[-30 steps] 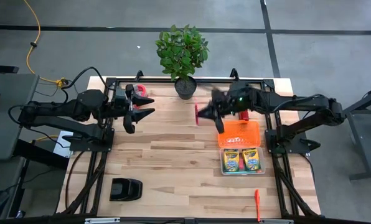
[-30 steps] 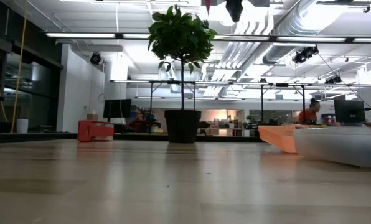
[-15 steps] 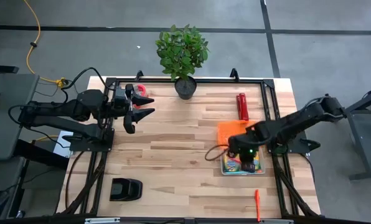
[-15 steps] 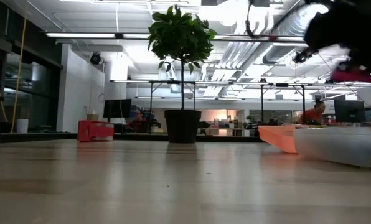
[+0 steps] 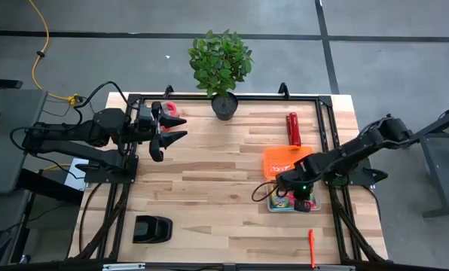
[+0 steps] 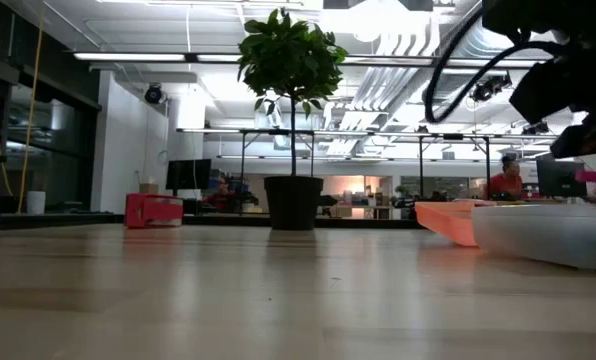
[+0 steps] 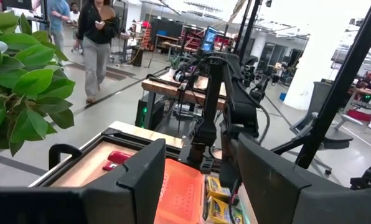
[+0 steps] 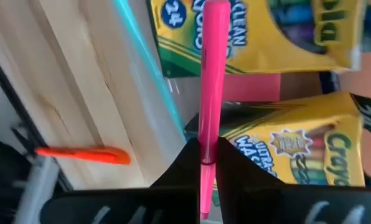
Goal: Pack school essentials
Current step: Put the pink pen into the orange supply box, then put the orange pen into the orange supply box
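Note:
My right gripper (image 5: pixel 283 193) hovers over the clear box (image 5: pixel 316 205) at the table's right and is shut on a pink marker (image 8: pixel 209 74). Two yellow-and-green crayon boxes (image 8: pixel 269 34) (image 8: pixel 297 149) lie flat in that box with a pink strip (image 8: pixel 251 87) between them. A red-orange marker (image 5: pixel 312 248) lies on the table near the near edge. My left gripper (image 5: pixel 170 129) waits open above the table's left far part. My right gripper pinches the pink marker between its two fingers at a point along its shaft (image 8: pixel 205 144), near one end, with the fingers across it. Most of the marker sticks out ahead of the fingers, lifted clear above the crayon boxes.
An orange tray (image 5: pixel 283 159) lies beside the clear box on its far side. A red cylinder (image 5: pixel 291 128) lies farther back. A potted plant (image 5: pixel 221 68) and a red tape roll (image 5: pixel 170 111) stand at the far edge, a black object (image 5: pixel 151 228) near left.
My right gripper, carrying the pink marker, has swung from the table's far middle near the plant toward the near right and come down over the clear box. It has stayed shut on the marker. In the last half second it has only shifted slightly.

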You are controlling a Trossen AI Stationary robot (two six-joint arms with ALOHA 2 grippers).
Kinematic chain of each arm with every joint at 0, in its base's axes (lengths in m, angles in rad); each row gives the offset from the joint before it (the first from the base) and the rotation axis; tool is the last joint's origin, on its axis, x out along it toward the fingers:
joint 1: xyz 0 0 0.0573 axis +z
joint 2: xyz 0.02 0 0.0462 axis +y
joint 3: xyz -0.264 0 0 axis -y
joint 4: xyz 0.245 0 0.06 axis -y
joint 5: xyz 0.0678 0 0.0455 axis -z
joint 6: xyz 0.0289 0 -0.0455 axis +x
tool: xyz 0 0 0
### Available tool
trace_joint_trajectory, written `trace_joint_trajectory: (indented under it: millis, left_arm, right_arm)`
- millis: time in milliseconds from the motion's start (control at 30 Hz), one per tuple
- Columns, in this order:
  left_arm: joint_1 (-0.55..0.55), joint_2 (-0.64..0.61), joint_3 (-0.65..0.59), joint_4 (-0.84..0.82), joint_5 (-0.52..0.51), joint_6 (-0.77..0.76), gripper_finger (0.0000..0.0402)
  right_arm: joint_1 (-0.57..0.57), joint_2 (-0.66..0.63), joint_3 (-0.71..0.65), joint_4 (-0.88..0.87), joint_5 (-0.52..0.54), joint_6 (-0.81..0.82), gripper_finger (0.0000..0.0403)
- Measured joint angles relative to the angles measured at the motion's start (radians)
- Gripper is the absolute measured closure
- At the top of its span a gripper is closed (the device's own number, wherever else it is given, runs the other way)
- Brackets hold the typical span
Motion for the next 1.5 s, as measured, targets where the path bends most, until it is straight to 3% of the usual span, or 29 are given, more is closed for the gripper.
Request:
trace_joint_trajectory:
  millis: [367, 600, 800, 1133, 1333, 1500]
  left_arm:
    - [0.000, 0.000, 0.000, 0.001, -0.001, 0.000, 0.0213]
    - [0.000, 0.000, 0.000, 0.001, -0.001, 0.000, 0.0213]
    - [0.000, 0.000, 0.000, 0.001, -0.001, 0.000, 0.0213]
    - [0.000, 0.000, 0.000, 0.001, -0.003, 0.000, 0.0213]
    - [0.000, 0.000, 0.000, -0.002, -0.002, 0.000, 0.0213]
    - [0.000, 0.000, 0.000, -0.002, 0.000, 0.000, 0.0213]
  right_arm:
    - [0.004, 0.161, 0.122, -0.056, 0.007, -0.186, 0.0402]
    - [0.012, 0.209, 0.126, -0.059, 0.003, -0.205, 0.0373]
    - [0.013, 0.207, 0.126, -0.057, 0.008, -0.183, 0.0326]
    - [0.014, 0.185, 0.266, -0.165, 0.021, -0.204, 0.0199]
    - [0.070, 0.072, 0.246, -0.033, 0.066, 0.003, 0.0181]
    - [0.133, -0.057, 0.169, 0.304, 0.322, 0.240, 0.0181]
